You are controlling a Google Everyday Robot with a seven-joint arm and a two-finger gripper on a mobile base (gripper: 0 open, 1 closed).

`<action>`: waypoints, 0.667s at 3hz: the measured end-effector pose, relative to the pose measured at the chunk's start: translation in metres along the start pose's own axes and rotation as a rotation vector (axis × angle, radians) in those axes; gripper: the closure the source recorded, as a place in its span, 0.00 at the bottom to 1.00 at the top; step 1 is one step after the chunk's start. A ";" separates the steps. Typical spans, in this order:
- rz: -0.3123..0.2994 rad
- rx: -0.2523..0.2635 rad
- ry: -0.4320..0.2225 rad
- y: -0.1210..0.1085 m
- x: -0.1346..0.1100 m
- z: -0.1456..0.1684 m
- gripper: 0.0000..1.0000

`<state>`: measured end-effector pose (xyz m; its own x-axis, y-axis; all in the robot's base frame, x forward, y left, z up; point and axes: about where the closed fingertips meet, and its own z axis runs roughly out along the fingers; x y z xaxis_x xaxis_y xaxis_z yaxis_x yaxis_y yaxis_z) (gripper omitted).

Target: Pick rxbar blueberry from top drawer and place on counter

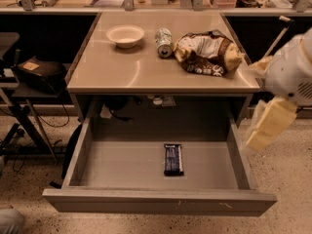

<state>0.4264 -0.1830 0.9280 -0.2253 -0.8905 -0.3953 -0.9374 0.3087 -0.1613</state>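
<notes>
The rxbar blueberry (173, 159), a dark flat bar with pale print at its far end, lies on the floor of the open top drawer (122, 167), right of centre. The drawer is pulled out fully under the beige counter (146, 69). My gripper (269, 125), pale yellowish on a white arm, hangs at the right, outside the drawer's right wall and above counter height. It is apart from the bar and holds nothing that I can see.
On the counter stand a white bowl (125, 35), a green-and-silver can (164, 42) on its side and a brown-and-white chip bag (207, 52). A pale ledge with metal posts (97, 1) runs behind. A black case (39, 74) sits on a stand at the left.
</notes>
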 end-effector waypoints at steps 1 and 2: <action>0.087 -0.091 -0.128 0.035 -0.029 0.072 0.00; 0.156 -0.141 -0.130 0.072 -0.064 0.147 0.00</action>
<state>0.4128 -0.0548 0.8084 -0.3424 -0.7827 -0.5197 -0.9239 0.3812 0.0347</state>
